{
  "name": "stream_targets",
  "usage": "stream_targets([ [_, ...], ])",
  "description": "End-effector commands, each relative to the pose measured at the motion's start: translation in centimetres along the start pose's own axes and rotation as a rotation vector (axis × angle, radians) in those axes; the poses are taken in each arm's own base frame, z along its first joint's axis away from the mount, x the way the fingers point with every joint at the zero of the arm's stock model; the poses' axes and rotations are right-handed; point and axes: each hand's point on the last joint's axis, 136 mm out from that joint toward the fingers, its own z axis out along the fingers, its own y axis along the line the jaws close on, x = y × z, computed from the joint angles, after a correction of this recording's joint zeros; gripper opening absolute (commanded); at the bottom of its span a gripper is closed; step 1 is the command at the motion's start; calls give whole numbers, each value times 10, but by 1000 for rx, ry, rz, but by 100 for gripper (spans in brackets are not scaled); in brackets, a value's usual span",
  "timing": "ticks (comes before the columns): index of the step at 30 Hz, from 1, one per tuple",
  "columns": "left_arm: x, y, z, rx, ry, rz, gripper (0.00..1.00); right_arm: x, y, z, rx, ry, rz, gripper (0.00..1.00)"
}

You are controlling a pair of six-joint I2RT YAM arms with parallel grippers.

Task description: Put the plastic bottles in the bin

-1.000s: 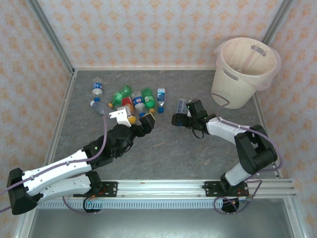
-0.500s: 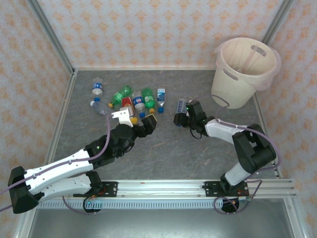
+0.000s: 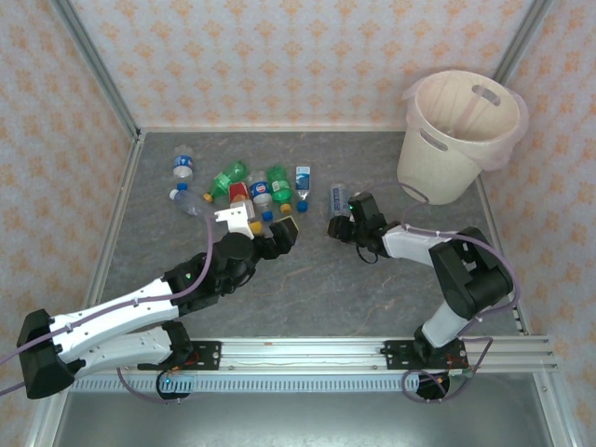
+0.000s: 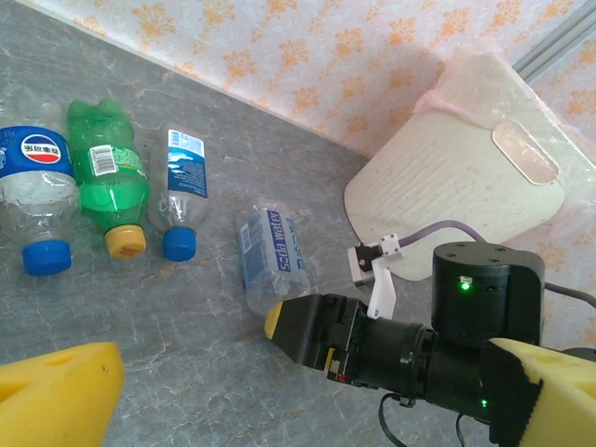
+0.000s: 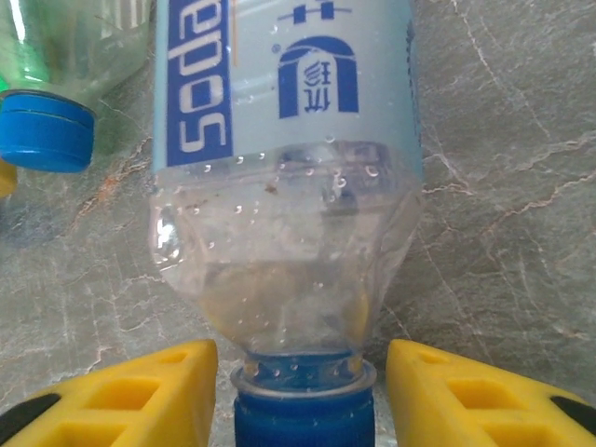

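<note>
From here I see a grey tabletop [image 3: 326,279] with pale marble veining running across it; the same veined surface shows close up in the right wrist view [image 5: 503,140] and along the bottom of the left wrist view [image 4: 168,354]. Wallpaper closes it in on three sides, pale pink with rows of small orange floral motifs: back wall [image 3: 298,56], left wall [image 3: 47,140], right wall [image 3: 568,158]. A silver frame post [image 3: 93,65] slants up the far left corner; another post [image 3: 517,42] stands at the far right. A silver rail [image 3: 307,352] runs along the near edge; below it lies a dull metal ledge [image 3: 298,419].
</note>
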Motion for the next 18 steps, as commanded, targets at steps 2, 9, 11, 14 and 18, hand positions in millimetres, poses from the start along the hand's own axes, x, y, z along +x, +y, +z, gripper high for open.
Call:
stream_targets([
  [2, -5, -10, 0, 25, -7, 5, 99, 4, -5, 8, 23, 4, -10, 48],
  [9, -6, -11, 0, 28, -10, 7, 99, 1, -4, 2, 24, -18, -15, 34],
  [11, -5, -11, 1, 28, -6, 9, 99, -4, -2, -5, 27, -43, -16, 30],
  [14, -4, -11, 2, 28, -3, 9, 99, -10, 1, -15, 27, -73, -26, 27],
  [18, -4, -13, 2, 37, -4, 9, 99, -18, 4, -33, 27, -117, -29, 27],
])
